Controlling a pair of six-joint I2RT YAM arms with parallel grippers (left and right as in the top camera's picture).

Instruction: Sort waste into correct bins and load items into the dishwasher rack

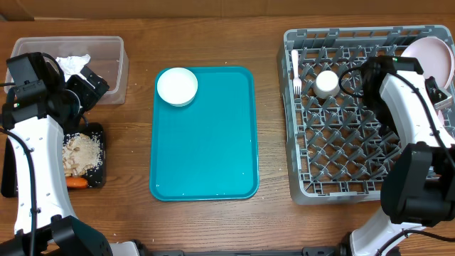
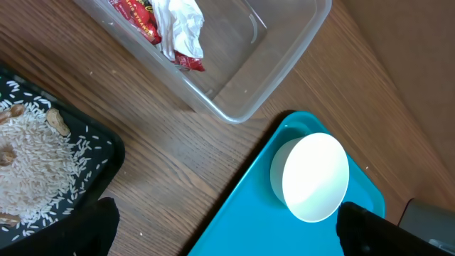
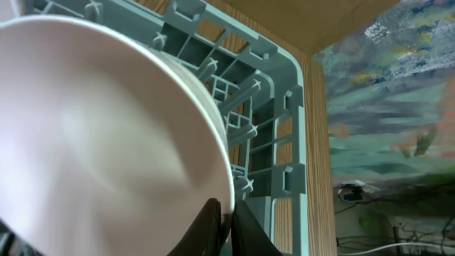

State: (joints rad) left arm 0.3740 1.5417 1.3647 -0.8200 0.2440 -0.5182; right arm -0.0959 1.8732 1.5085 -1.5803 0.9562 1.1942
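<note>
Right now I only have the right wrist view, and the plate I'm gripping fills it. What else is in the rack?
Observer: A small white cup and a white fork sit in the dishwasher rack, along its left side, apart from your pale pink plate.
Operator: Anything on the teal tray?
Observer: One white bowl, at the far left corner of the teal tray.
Operator: And the left gripper?
Observer: The left gripper is open, holding nothing, near the clear tub.
</note>
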